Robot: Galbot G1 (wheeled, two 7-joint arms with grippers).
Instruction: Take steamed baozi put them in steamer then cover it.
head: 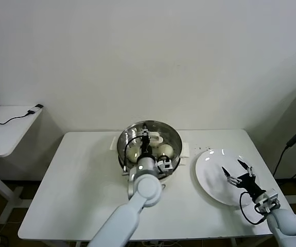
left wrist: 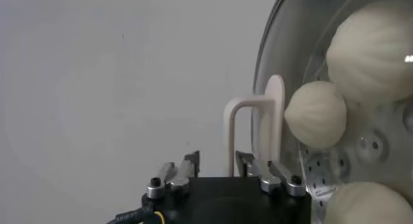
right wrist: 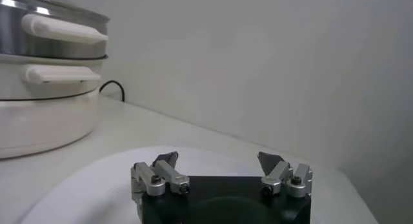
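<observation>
Now the open left end effector [left wrist: 216,167] straddles the cover [left wrist: 274,115] handle, unclamped, over the steamer [head: 174,139].

The scene is lit evenly and brightly, apparently from overhead; only soft shadows are cast. In the head view, bright highlights are seen on the steamer [head: 149,140] rim, and the white plate [head: 209,175] is almost washed out against the table [head: 81,180]. The frame corners are slightly darkened. In the left wrist view, the cover [left wrist: 274,70] is rendered close up, its glass reflecting faintly, and the baozi [left wrist: 316,114] behind it are softened. In the right wrist view, the near gripper body is dark and slightly blurred, while a glare streak is carried on the steamer's steel wall.
</observation>
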